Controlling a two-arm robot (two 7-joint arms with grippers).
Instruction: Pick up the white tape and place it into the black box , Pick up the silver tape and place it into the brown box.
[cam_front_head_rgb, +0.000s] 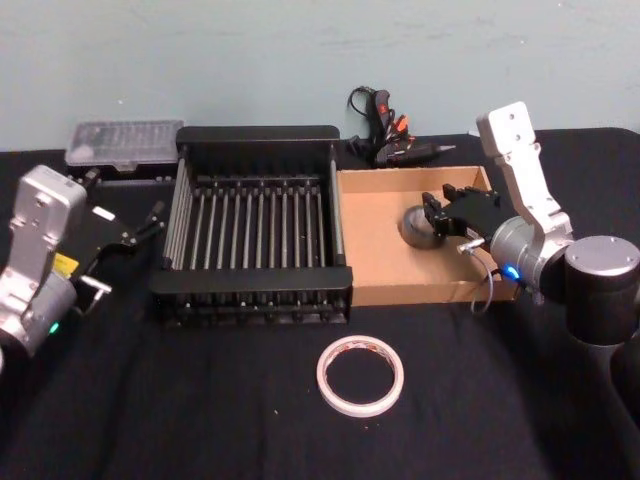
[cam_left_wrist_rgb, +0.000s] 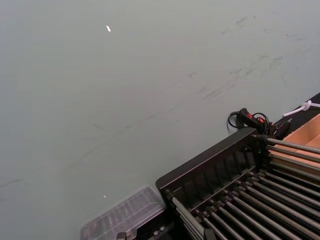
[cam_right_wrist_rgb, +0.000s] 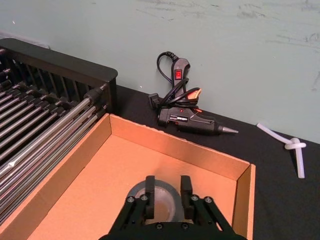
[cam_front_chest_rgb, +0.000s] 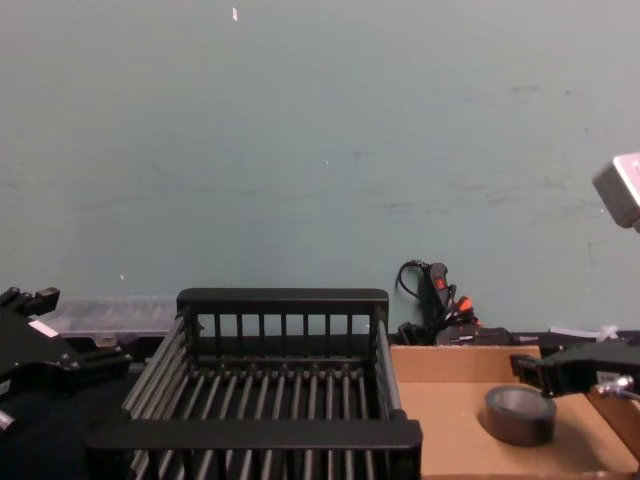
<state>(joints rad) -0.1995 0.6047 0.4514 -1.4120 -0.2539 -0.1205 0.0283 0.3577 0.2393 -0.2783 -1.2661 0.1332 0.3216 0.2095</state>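
— Nearest my head camera lies the white tape (cam_front_head_rgb: 360, 376), flat on the black table (cam_front_head_rgb: 200, 400), in front of the two boxes and apart from both.

— And the silver tape?

— I see the silver tape (cam_right_wrist_rgb: 156, 199) inside the brown box (cam_right_wrist_rgb: 150, 150), on the cardboard floor toward the right half. From the chest camera it lies flat on the tray bottom. My right tool (cam_right_wrist_rgb: 164, 191) is over it, both fingers above the roll, jaws parted. I can't make out firm contact from the wrist picture, so I read it as released rather than clamped.

— Left side?

— My left tool (cam_front_head_rgb: 135, 232) hangs to the left of the black box (cam_front_head_rgb: 250, 140), just outside its slatted wall. Its fingers are wide open.

— How do the boxes sit?

— Side by side, walls touching, black crate on the left, cardboard tray on the right. Behind the tray, against the green wall (cam_left_wrist_rgb: 125, 100), I see a black glue gun (cam_right_wrist_rgb: 190, 120) with its cord. Behind the crate's left corner there's a clear plastic case (cam_front_head_rgb: 125, 143).
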